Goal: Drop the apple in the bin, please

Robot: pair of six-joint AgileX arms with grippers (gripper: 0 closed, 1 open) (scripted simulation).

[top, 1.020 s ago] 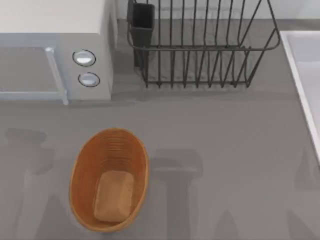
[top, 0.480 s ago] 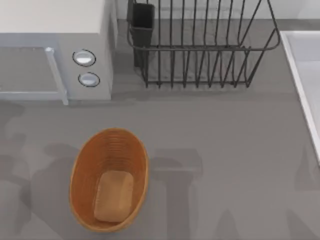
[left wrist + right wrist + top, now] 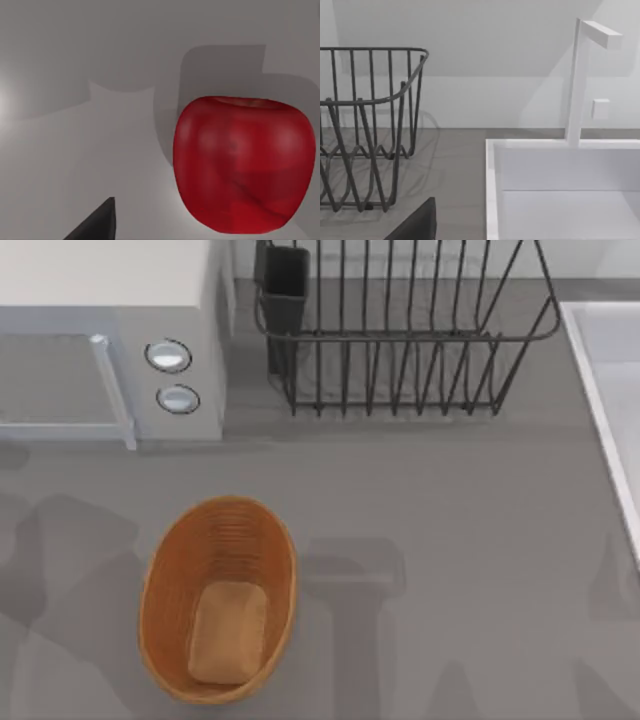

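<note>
No text, label, brand, number or sign can be read on anything here. The two round dials (image 3: pixel 168 356) on the white appliance (image 3: pixel 110 300) carry no legible markings, and the apple (image 3: pixel 244 165) close to the left gripper's dark fingertip (image 3: pixel 97 224) bears no sticker. The bin (image 3: pixel 160 580) is unmarked.

Left hand (image 3: pixel 95 222): one matte black, wedge-shaped finger tip, plain, unmarked. Right hand (image 3: pixel 417 222): identical dark charcoal wedge tip, unmarked.
</note>
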